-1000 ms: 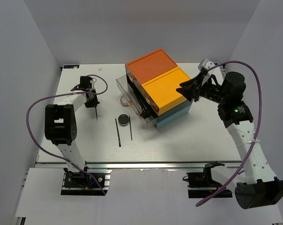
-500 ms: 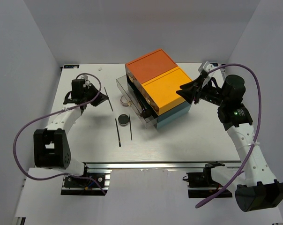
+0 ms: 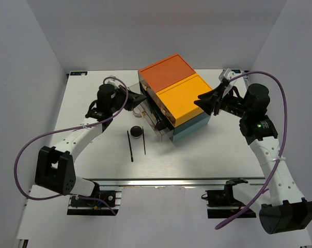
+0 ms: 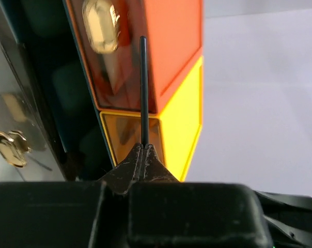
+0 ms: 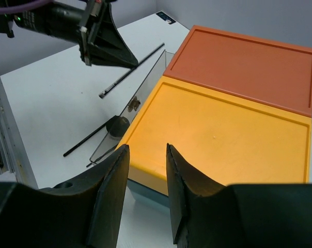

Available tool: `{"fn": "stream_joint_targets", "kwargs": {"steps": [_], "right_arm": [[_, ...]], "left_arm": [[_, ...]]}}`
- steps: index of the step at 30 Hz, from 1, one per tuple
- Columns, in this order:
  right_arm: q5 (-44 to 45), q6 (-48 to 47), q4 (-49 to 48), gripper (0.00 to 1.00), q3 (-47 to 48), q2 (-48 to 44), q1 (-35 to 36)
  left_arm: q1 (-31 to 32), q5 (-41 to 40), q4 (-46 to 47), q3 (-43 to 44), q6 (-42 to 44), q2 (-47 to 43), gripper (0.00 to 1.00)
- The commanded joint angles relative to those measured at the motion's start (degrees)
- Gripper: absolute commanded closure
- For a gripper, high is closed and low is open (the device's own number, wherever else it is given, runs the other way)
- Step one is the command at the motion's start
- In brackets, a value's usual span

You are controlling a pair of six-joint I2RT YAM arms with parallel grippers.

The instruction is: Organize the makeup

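Note:
My left gripper (image 4: 144, 146) is shut on a thin black stick (image 4: 143, 88), which points at the front of the orange drawer. From above, this gripper (image 3: 129, 94) hovers beside the box's open clear drawer (image 3: 141, 106). On the table lie two more thin black sticks (image 3: 130, 146) and a round black compact (image 3: 137, 132). In the right wrist view the held stick (image 5: 148, 56) slants towards the drawer, with the compact (image 5: 117, 125) below it. My right gripper (image 5: 147, 147) hangs open and empty over the yellow lid's near edge (image 3: 200, 98).
The drawer box has an orange lid (image 3: 166, 72), a yellow lid (image 3: 183, 99) and a teal base (image 3: 193, 126), and stands mid-table at the back. A lower clear drawer (image 3: 158, 126) juts out towards the compact. Gold knobs (image 4: 100, 26) sit on the drawer fronts.
My left arm has swung right from the table's far left side to the drawer box, carrying the stick. The right arm has hardly moved.

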State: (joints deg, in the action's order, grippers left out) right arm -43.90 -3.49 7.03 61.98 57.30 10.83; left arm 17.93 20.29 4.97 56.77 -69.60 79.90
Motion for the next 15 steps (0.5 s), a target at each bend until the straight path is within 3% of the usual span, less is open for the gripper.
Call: {"fn": "stream_joint_targets", "kwargs": {"steps": [1, 3, 11, 13, 15], "right_arm": [[-0.31, 0.59, -2.37, 0.60, -0.63, -1.66, -0.46], [-0.05, 0.41, -2.28, 0.60, -0.71, -2.10, -0.55], [-0.22, 0.32, -2.28, 0.59, -1.15, -2.54, -1.16], [-0.83, 0.06, -2.19, 0.59, -1.16, -2.63, -1.25], [-2.84, -1.16, -1.58, 0.58, -1.16, -2.46, -1.25]], "left_arm": [[2.63, -7.19, -3.73, 2.55, -1.41, 2.27, 1.00], [3.51, -9.30, -6.80, 4.47, -0.89, 3.68, 1.00], [3.86, -10.36, -11.04, 8.53, 0.79, 6.59, 0.57], [3.78, -9.84, -10.69, 8.97, 0.96, 6.67, 0.53], [3.86, -9.22, -10.43, 9.41, 1.22, 6.68, 0.58]]}}
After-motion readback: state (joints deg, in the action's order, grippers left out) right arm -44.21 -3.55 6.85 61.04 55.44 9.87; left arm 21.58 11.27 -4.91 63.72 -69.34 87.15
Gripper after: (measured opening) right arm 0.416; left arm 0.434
